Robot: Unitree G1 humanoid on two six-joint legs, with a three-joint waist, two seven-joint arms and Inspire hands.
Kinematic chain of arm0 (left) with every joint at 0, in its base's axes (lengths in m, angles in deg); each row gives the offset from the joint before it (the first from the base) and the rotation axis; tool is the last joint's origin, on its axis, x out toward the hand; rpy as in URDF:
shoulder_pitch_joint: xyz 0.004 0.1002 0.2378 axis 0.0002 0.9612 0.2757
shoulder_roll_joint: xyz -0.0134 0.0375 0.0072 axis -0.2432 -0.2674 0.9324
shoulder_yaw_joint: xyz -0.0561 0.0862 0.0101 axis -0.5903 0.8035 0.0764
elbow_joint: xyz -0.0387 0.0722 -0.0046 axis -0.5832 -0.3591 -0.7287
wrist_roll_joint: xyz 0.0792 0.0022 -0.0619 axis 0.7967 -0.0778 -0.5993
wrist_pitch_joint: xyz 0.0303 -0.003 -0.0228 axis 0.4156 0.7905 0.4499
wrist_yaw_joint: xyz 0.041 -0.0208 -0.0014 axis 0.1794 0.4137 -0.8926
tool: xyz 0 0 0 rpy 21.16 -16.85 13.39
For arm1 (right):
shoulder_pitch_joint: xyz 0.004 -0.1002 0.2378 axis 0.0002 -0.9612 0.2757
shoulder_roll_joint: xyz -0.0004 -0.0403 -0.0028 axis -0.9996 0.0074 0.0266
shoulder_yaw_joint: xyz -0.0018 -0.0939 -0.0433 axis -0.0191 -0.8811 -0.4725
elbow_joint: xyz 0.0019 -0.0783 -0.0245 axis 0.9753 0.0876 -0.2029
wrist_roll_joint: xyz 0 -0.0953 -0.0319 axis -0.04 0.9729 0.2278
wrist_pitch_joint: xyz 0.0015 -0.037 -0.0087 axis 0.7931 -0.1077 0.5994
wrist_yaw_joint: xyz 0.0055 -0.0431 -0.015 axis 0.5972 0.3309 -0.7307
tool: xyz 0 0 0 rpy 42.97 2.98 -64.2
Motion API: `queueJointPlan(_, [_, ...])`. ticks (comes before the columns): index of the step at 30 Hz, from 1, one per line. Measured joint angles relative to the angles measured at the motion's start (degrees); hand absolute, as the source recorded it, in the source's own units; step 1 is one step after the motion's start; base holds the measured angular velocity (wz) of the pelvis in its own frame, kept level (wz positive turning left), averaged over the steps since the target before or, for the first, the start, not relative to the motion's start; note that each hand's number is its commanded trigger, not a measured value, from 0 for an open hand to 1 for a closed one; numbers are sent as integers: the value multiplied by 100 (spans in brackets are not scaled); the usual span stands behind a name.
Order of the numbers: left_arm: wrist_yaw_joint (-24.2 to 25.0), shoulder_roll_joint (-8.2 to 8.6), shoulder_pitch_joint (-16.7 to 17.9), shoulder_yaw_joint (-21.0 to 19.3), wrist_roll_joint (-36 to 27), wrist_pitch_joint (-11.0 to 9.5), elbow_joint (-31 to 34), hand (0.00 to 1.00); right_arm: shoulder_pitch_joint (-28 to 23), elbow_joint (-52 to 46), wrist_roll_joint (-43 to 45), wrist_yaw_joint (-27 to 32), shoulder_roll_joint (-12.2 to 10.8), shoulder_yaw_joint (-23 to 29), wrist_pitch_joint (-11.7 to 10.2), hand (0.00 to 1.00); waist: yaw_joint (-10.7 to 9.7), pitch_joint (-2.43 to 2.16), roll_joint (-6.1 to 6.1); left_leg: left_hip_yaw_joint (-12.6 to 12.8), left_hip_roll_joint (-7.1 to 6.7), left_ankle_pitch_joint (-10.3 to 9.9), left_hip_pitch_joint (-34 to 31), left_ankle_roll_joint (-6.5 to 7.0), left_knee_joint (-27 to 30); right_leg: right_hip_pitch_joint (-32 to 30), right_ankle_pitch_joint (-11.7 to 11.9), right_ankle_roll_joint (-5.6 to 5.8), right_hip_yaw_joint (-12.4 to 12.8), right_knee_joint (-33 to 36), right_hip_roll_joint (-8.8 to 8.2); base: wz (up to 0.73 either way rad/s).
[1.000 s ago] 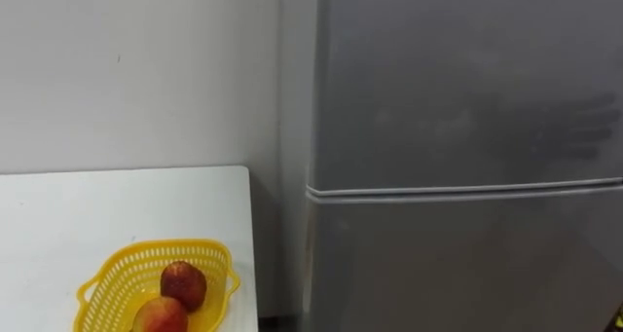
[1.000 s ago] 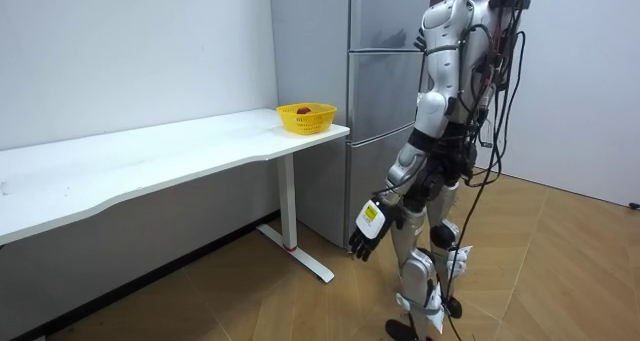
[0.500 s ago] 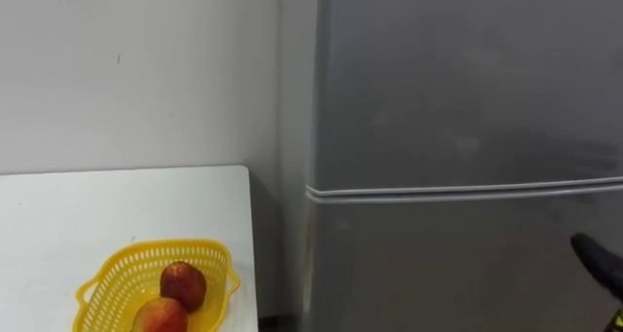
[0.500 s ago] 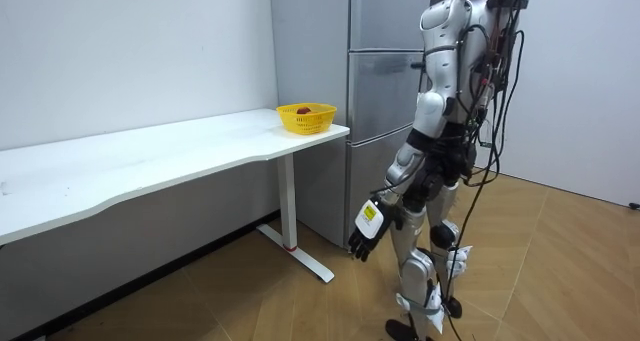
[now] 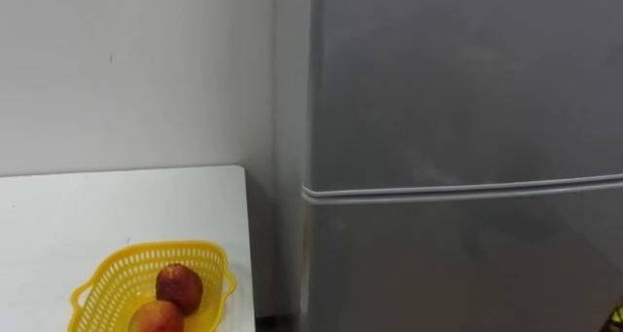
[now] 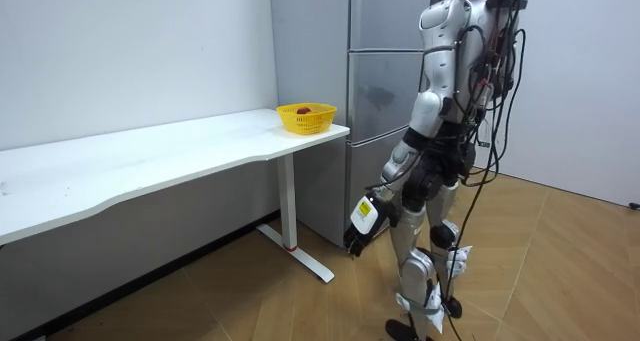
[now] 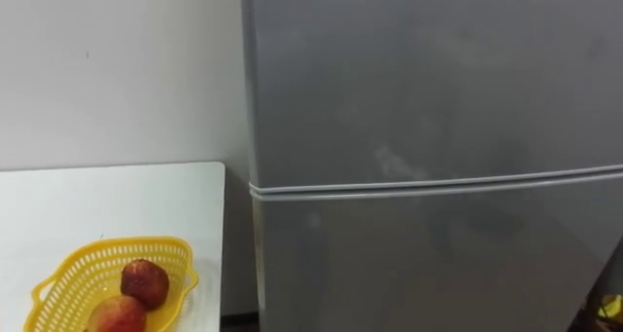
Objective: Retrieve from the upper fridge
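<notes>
Slightly forward since a moment ago, my left robot hand (image 6: 361, 221) hangs low beside my leg, fingers relaxed and empty. Straight before me the fridge (image 5: 458, 79) stands with its upper door closed. My right robot hand (image 7: 604, 308) is a dark shape at the lower right; whether it is apart or together I cannot tell. On the table (image 5: 97, 205) a yellow basket (image 5: 156, 245) holds two red fruits (image 5: 179, 286).

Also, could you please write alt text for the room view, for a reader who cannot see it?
A humanoid robot stands facing a grey fridge, all its doors shut, its left hand hanging low and open. On the white table beside the fridge sits a yellow basket of fruit.
</notes>
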Motion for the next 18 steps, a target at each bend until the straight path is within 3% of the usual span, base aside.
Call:
queueJointPlan(8, [-3, 4, 8, -24, 3, 34, -35, 0, 39, 1931, -370, -228, -117, -195, 52, 0, 190, 15, 23, -54, -7, -5, 25, 4, -7, 102, 0, 7, -45, -92, -1, 4])
queueJointPlan(18, [4, 63, 132, -161, 54, 35, -96, 0, 71, 3254, -756, -503, -351, -191, 8, 0, 213, 31, 64, -209, -26, -4, 116, 3, -8, 358, -1, 9, -226, -219, -16, 9])
